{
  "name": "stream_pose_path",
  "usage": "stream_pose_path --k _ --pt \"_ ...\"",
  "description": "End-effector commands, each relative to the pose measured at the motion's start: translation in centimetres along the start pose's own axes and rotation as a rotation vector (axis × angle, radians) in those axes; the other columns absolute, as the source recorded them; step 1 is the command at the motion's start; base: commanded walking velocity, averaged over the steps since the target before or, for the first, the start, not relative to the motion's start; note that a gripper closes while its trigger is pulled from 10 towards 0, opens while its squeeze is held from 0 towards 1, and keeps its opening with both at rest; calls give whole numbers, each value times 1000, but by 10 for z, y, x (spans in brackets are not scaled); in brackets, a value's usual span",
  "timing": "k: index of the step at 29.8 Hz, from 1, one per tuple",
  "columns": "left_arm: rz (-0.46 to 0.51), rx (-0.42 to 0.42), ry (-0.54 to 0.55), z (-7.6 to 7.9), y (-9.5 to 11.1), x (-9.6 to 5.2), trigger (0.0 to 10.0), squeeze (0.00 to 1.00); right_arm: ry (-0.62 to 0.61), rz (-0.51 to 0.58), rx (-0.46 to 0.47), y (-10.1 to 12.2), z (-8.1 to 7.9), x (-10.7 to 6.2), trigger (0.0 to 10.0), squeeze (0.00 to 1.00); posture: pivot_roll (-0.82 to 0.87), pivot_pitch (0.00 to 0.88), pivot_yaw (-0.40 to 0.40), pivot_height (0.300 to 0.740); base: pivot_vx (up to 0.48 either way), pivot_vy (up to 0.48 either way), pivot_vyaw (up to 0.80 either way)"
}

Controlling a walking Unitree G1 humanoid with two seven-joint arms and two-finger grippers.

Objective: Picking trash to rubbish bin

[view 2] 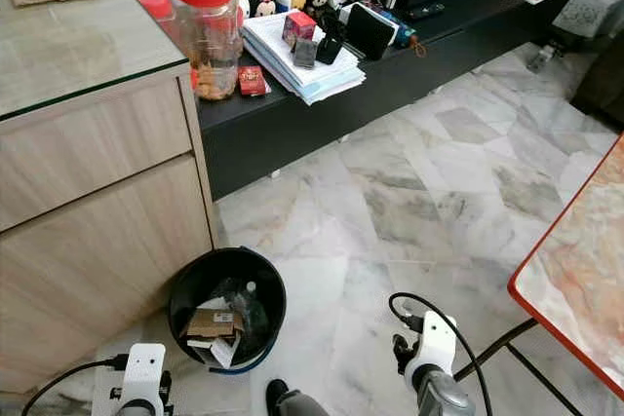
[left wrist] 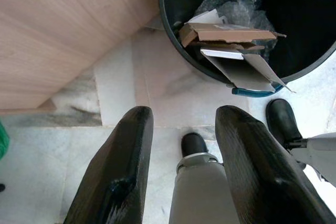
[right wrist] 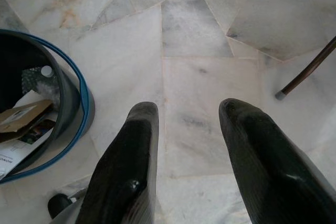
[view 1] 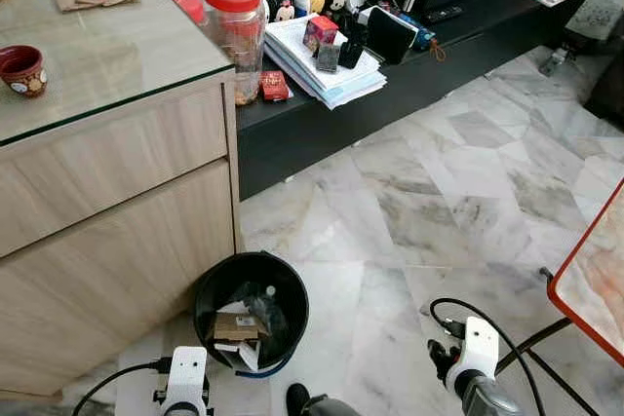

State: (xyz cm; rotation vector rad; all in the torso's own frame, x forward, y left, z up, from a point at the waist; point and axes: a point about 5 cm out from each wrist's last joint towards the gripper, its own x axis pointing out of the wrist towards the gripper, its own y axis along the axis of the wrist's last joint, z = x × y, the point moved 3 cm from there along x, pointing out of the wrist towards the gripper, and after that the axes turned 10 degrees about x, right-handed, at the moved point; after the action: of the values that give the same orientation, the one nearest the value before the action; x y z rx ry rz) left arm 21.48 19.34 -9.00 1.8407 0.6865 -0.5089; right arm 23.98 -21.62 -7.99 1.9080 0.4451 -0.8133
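Bin (view 1: 251, 270) standing beside cabinet (view 1: 107, 231), cardboard (left wrist: 226, 34) lying inside. Left tool (left wrist: 184, 169) hanging nearer bin, fingers wide, gripping nothing. Right tool (right wrist: 191, 163) hanging farther from bin, likewise wide.

Grey-veined white marble tile floor (view 1: 439, 211). Light wood cabinet (view 1: 107, 231) w/ glass top stood at left, touching a low black TV bench (view 1: 322, 129). Red-edged marble-top table (view 1: 593, 275) at right. Even daylight.
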Motion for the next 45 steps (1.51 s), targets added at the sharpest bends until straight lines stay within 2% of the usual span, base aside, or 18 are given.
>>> stream_pose_path --k 1,7,25,32,45 --pt "-36 39 -28 7 -10 -4 10000 0 -30 -12 20 -5 9 -2 10000 0 42 203 -147 740 0 -382 -744" --pt "-36 29 -29 8 -10 -4 10000 0 -31 -12 21 -5 9 -3 10000 0 42 203 -146 740 0 -421 -748" --pt "-29 29 -39 9 -9 -4 10000 0 -32 -10 30 -5 9 -3 10000 0 43 205 -144 740 0 0 -746" --pt "-27 33 -43 10 -8 -4 10000 0 -32 -10 31 -5 9 -3 10000 0 43 204 -144 740 0 -352 -748" --pt "-25 27 -47 10 -8 -4 10000 0 -36 -8 36 -5 11 -3 10000 0 42 204 -142 740 0 0 -745"
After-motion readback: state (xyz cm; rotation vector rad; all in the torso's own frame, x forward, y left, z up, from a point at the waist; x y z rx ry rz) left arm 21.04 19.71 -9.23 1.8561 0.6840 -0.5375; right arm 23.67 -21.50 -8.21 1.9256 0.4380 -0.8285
